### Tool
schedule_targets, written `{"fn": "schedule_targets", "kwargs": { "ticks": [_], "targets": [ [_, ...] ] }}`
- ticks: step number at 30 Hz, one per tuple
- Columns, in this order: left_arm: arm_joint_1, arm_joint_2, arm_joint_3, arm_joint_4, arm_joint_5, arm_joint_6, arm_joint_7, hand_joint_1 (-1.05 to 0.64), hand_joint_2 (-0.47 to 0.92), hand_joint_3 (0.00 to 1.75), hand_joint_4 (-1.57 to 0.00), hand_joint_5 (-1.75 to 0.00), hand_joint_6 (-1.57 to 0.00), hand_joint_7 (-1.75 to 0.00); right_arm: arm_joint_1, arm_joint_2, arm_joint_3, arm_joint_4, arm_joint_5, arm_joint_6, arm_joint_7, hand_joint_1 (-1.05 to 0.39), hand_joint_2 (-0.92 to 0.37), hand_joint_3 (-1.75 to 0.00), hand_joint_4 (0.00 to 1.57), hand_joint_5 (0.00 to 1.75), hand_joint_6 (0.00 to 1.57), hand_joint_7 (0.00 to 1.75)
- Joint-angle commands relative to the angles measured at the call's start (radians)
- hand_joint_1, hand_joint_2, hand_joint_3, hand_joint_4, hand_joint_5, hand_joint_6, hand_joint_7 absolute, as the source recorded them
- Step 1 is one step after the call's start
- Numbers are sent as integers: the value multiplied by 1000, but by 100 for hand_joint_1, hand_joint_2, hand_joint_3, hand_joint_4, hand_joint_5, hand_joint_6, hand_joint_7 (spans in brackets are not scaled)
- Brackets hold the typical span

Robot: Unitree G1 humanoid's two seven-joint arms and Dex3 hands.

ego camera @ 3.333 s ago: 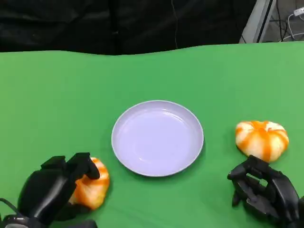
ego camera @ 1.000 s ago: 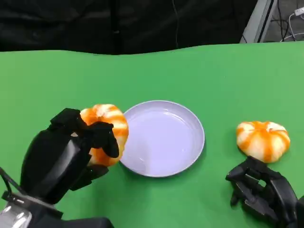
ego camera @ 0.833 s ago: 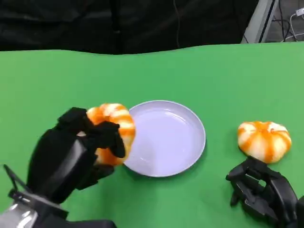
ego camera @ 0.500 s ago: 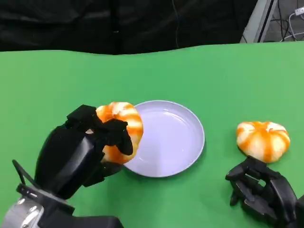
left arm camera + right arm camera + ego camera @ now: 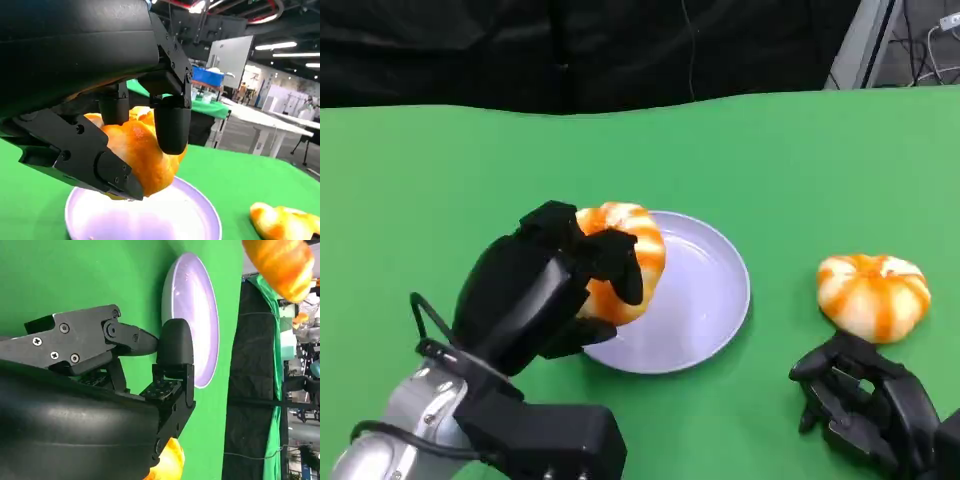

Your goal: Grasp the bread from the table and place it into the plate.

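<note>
The bread [image 5: 617, 262] on the robot's left was gripped by the left hand [image 5: 555, 285] where it had lain on the green table [image 5: 440, 190], beside the plate [image 5: 705, 305]. It was lifted off the cloth and carried sideways, until it was held above the plate's near-left rim.

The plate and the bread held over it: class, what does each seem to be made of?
The plate looks like smooth pale lilac plastic, with a faint sheen. The bread has a glossy orange-and-white crust; whether real or a model is unclear.
</note>
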Motion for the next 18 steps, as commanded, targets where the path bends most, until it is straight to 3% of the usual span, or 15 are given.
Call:
{"fn": "schedule_targets", "kwargs": {
  "ticks": [1, 18],
  "targets": [
    [-22, 5, -4, 23, -14, -2, -9, 0, 81, 0, -55, -175, -60, -150, 13, -6, 2, -7, -4, 9, -8, -28, -92, -53, 71, 175, 64, 145],
    [-206, -40, -78, 287, -29, -59, -6, -4, 79, 0, -53, -175, -56, -154, 29, 7, 17, -21, -17, -1, -33, -31, -92, -52, 72, 175, 64, 146]
  ]
}}
